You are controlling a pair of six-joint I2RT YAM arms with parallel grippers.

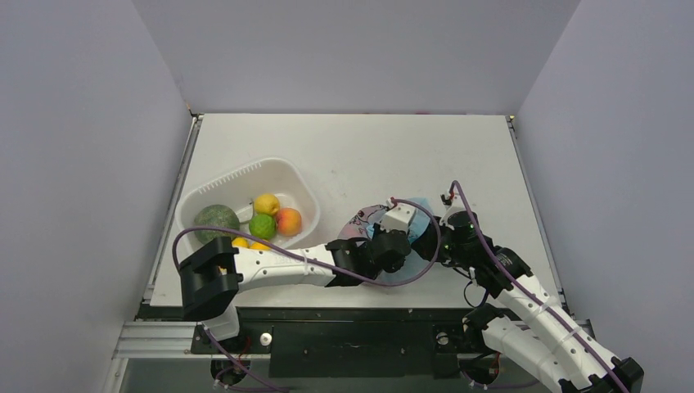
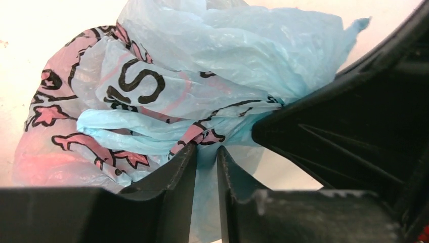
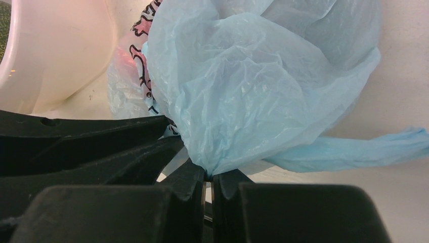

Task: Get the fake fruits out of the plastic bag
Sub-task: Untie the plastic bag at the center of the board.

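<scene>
The light-blue plastic bag [image 1: 409, 214] with pink prints lies near the table's front, between my two grippers. In the left wrist view the bag [image 2: 202, 66] fills the frame, and my left gripper [image 2: 206, 148] is shut on a bunched fold of it. In the right wrist view my right gripper [image 3: 209, 175] is shut on a pinched edge of the bag [image 3: 253, 86]. In the top view the left gripper [image 1: 391, 237] and the right gripper [image 1: 438, 233] sit close together on the bag. A red glow shows through the plastic [image 2: 45, 162]. The fake fruits themselves are in view in a white tub.
A white tub [image 1: 205, 196] stands at the left with a large green melon [image 1: 216, 219], a yellow piece [image 1: 266, 204], a lime-green piece [image 1: 263, 226] and a peach-coloured piece [image 1: 288, 221]. Its wall shows in the right wrist view [image 3: 55, 55]. Grey walls enclose the table.
</scene>
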